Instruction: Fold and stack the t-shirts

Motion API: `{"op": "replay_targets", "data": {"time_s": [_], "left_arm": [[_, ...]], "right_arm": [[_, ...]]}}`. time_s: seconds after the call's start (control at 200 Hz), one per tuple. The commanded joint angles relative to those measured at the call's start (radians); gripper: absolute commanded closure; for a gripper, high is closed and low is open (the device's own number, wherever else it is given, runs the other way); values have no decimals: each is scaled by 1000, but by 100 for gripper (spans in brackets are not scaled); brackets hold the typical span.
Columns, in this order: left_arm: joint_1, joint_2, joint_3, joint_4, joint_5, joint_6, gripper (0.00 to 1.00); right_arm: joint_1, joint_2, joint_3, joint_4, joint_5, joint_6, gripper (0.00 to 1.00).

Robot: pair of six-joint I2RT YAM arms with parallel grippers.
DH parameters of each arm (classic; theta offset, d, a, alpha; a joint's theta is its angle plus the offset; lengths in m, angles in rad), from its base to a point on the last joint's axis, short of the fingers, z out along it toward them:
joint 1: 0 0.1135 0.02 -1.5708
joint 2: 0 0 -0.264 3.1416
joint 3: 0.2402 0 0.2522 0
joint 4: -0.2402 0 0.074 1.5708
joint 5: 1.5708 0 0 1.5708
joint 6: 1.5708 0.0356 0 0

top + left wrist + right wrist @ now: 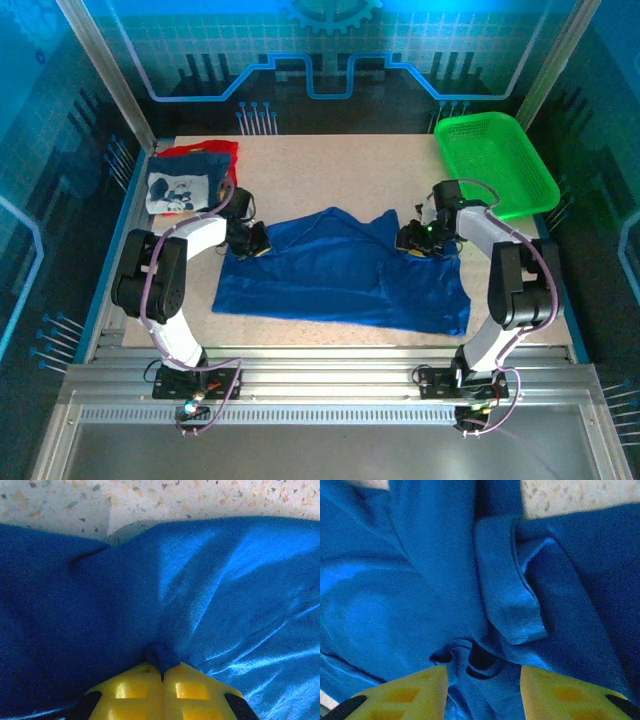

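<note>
- A blue t-shirt [345, 270] is spread across the middle of the counter [330, 160], rumpled, with its upper edge drawn up at two places.
- The left pincer [255, 240] is set at the upper left corner of the blue t-shirt. In the left wrist view the left pincer [162, 669] is seen at the bottom centre, its yellow fingers [130, 690] pressed together and a small pinch of the blue t-shirt [225, 580] caught between the tips. Speckled counter [150, 500] is seen along the top of that frame.
- The right pincer [415, 240] is set at the upper right corner of the cloth. In the right wrist view the right pincer [482, 672] is held partly apart, and a thick bunch of the blue t-shirt [420, 580] lies between its yellow fingers [405, 692].
- A mouse t-shirt [178, 190] is laid folded in the upper left of the counter, on top of a red t-shirt [205, 150].
- A green basket [495, 165] is placed at the upper right, well apart from the shirts.
</note>
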Motion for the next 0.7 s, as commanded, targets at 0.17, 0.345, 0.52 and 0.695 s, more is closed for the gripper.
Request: {"op": "replay_targets", "data": {"time_s": [0.17,0.345,0.52,0.695], "left_arm": [[-7,-1,-15,-15,-1,4,100],[-7,-7,-15,-16,-4,3,100],[-7,-5,-16,-15,-4,2,100],[-7,-3,-12,-13,-4,1,100]], "right_arm": [[3,81,17,53,12,12,57],[-9,98,15,53,34,5,57],[-30,90,20,59,37,8,57],[-33,116,33,70,28,9,58]]}}
